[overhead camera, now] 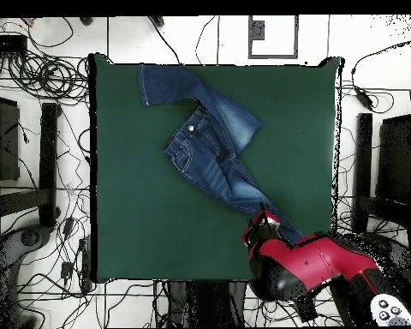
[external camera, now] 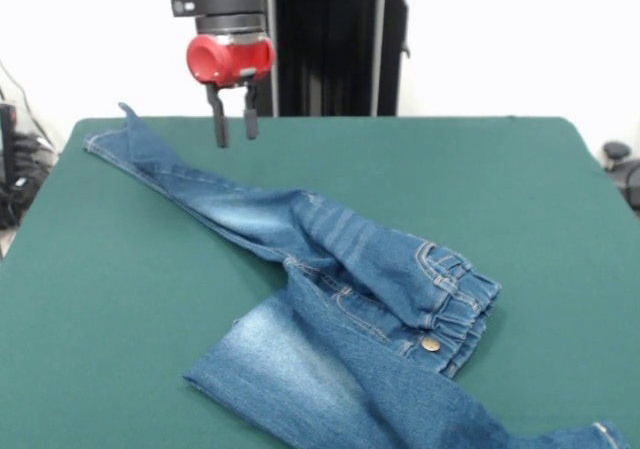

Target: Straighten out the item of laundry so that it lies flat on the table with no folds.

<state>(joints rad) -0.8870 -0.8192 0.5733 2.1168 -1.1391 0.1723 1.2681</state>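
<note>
1. Overhead, the tool (overhead camera: 262,212) sat at about five o'clock on the desk (overhead camera: 132,214); in the front view the tool (external camera: 232,124) hung near the far edge, its two dark fingers (external camera: 216,119) parted with nothing between them, clear of the cloth.
2. Just below and beside it lay the far end of one leg (external camera: 150,154) of the jeans (external camera: 350,299), its hem running out toward ten o'clock in the front view, with a small corner (external camera: 127,112) of the cuff poking up.
3. Further out, that leg ran diagonally to the gathered waistband (external camera: 465,299) and metal button (external camera: 431,344) at about five o'clock in the front view.
4. The other leg (external camera: 300,369) crossed under or over the seat, folded, and ran off the near edge of the front view; the garment was clearly not yet flat.
5. Judging the step to be a grasp on the far cuff, it would go best with a straight descent onto the hem edge, pinching the denim only, then a pull away from the waistband so the leg lengthens without dragging the whole garment.
</note>
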